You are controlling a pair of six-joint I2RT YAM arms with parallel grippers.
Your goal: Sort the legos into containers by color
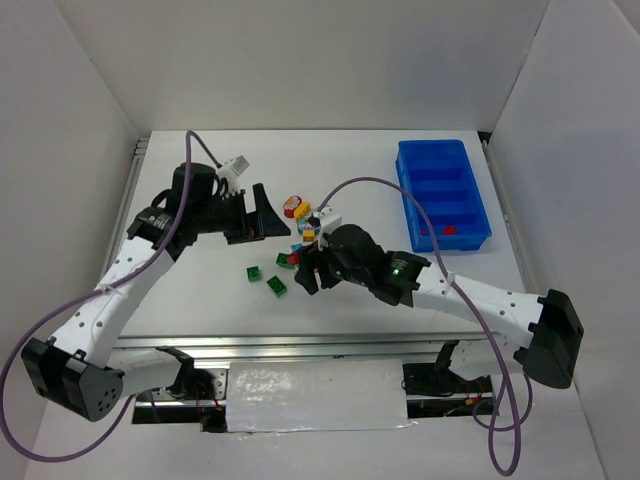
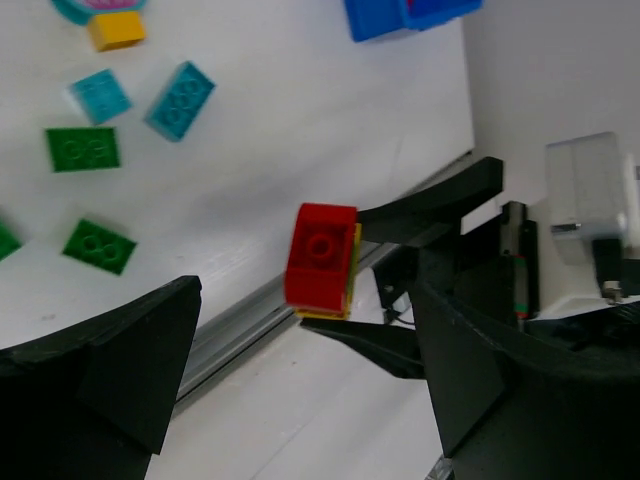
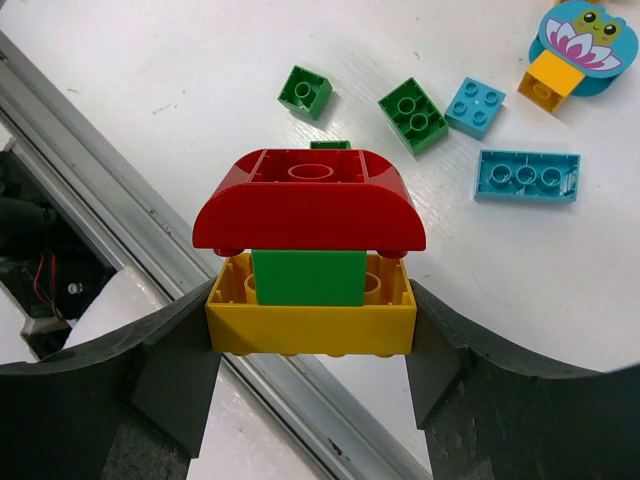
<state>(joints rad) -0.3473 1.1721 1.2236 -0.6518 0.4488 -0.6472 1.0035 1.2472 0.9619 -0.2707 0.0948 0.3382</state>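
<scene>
The right tool (image 3: 312, 345) was clamped on a stack (image 3: 310, 260) of three bricks. A yellow brick (image 3: 310, 328) sat at the bottom, pinched between the fingers, with a green block (image 3: 308, 278) in the middle and a red arch (image 3: 308, 200) on top. The stack was held clear of the worktop (image 1: 350, 160), well to the left of the bin (image 1: 436, 160) and nearer the arm bases than the bin.

The bin's compartments ran in a row away from the arms. Two red bricks (image 1: 449, 230) lay in the end compartment closest to the bases.

The left tool (image 1: 270, 213) had its jaws wide apart with nothing between them. It was farther left of the bin than the stack.

Loose bricks lay on the worktop left of the bin, near the stack and well apart from the bin. There were three green bricks (image 3: 412, 103) and two teal bricks (image 3: 528, 175). A round frog piece (image 3: 585, 40) touched a yellow cube (image 3: 545, 85).
</scene>
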